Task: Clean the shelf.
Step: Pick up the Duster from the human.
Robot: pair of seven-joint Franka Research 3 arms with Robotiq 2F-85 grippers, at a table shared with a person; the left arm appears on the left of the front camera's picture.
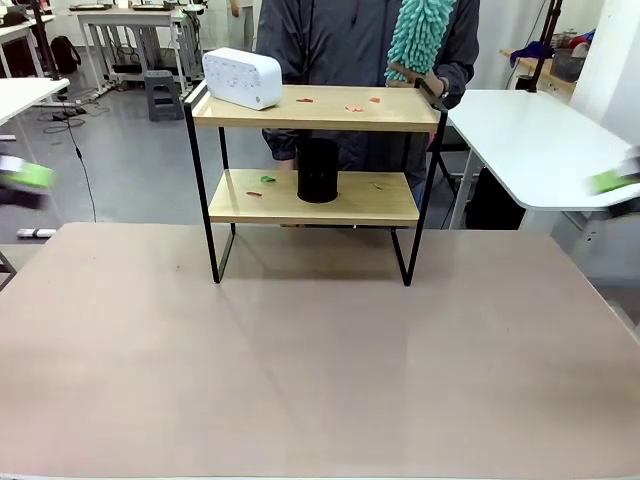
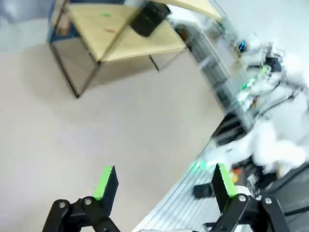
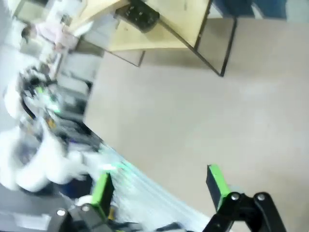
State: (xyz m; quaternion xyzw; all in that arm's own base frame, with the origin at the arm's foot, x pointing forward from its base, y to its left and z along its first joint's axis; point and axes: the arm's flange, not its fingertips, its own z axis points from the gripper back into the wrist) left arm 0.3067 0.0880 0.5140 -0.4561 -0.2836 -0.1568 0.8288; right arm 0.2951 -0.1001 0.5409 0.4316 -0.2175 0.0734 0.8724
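Two-tier shelf, light wooden boards in a thin black metal frame (image 1: 330, 118), stands at the far middle of the tan tabletop (image 1: 320, 360), with a person (image 1: 340, 40) right behind it. Top board: white rounded box (image 1: 242, 77) at the left end, small reddish scraps (image 1: 354, 107) toward the right. Lower board: black cylinder (image 1: 317, 170) in the middle, green scrap (image 1: 267, 179) left of it. Person holds a teal fluffy duster (image 1: 420, 35) above the top board's right end. Left gripper (image 2: 163, 175) and right gripper (image 3: 158, 175): jaws spread wide, nothing held, off to either side, well apart from the shelf.
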